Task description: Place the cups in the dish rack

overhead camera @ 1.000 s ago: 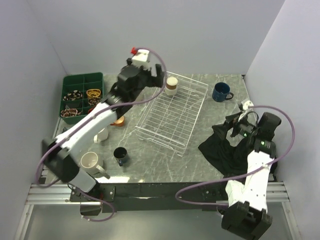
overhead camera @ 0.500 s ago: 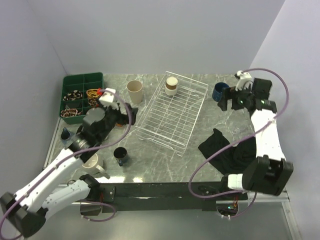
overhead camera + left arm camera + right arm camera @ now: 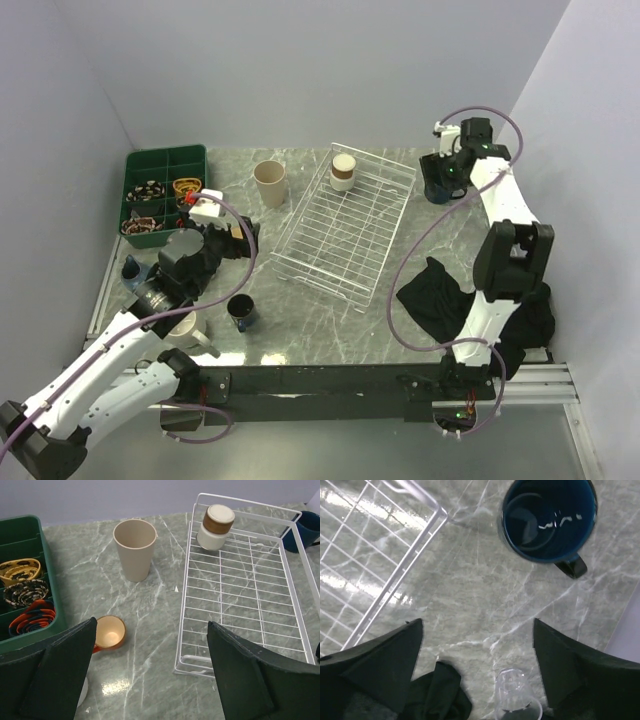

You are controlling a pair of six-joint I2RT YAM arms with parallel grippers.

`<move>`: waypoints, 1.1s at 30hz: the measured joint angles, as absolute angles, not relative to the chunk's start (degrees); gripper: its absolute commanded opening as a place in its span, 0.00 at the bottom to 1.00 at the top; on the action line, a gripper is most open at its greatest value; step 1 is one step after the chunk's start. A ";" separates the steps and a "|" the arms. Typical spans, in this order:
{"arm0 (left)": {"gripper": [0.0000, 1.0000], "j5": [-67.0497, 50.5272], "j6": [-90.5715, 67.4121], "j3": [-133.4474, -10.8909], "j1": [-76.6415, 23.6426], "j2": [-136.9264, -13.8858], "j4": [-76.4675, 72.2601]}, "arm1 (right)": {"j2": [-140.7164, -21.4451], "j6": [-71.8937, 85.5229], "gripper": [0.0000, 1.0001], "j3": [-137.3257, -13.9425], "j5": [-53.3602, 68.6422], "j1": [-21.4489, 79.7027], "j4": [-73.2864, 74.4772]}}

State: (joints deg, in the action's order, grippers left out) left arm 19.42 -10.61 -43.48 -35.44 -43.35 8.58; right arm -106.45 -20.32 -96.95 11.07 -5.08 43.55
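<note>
A white wire dish rack [image 3: 345, 225], a low-sided rectangle with an open grid floor, lies on the grey marbled worktop [image 3: 320, 300], its long axis running diagonally from near left to far right. One brown-and-cream cup [image 3: 215, 521] sits in its far left corner, a flat cream end facing up. Just off the rack's far right corner stands a dark blue mug [image 3: 549, 520], upright, mouth open upward, handle pointing away from the rack. Left of the rack's far end a tall beige tumbler [image 3: 135, 549] stands upright; nearer, a small orange cup [image 3: 109, 632] sits mouth up. Off the rack's near left corner are a navy cup [image 3: 240, 311] and a cream mug [image 3: 180, 325]. The right arm stretches far forward, its tool [image 3: 477, 665] pointing down over bare worktop between rack corner and blue mug, fingers spread and gripping nothing. The left arm is bent and drawn back left of the rack, its tool [image 3: 150, 670] aimed toward the rack, fingers spread wide.
</note>
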 measured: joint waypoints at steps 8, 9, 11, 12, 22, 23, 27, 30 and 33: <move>0.96 19.88 -10.57 -43.48 -35.44 -42.94 8.62 | -117.08 -21.85 0.69 -109.23 7.22 -3.88 45.60; 0.96 19.88 -10.57 -43.48 -35.44 -42.96 8.67 | -117.71 -22.04 0.66 -110.15 6.83 -3.88 45.71; 0.96 19.90 -10.57 -43.48 -35.44 -42.96 8.75 | -119.48 -22.31 0.63 -112.71 6.44 -3.88 46.09; 0.96 19.90 -10.57 -43.48 -35.44 -42.96 8.82 | -120.38 -22.37 0.62 -113.99 6.31 -3.88 46.24; 0.96 19.88 -10.59 -43.48 -34.98 -43.92 8.99 | -128.57 -22.44 0.59 -123.11 6.72 -3.88 47.77; 0.96 19.86 -10.59 -43.48 -34.89 -44.10 9.04 | -129.23 -22.44 0.57 -123.68 6.70 -3.88 48.03; 0.96 19.77 -10.61 -43.48 -34.41 -44.91 9.21 | -132.22 -22.46 0.53 -125.54 6.68 -3.88 48.56; 0.96 19.38 -10.61 -43.48 -34.02 -45.47 9.32 | -134.23 -22.61 0.47 -126.41 6.72 -3.88 49.06; 0.96 19.22 -10.63 -43.48 -33.67 -46.00 9.32 | -135.68 -22.72 0.39 -126.54 6.72 -3.88 49.30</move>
State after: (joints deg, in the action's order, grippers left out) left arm 19.22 -10.63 -43.48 -33.67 -46.00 9.32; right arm -135.68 -22.72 -126.54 6.72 -3.88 49.30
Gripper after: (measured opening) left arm 0.966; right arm 0.458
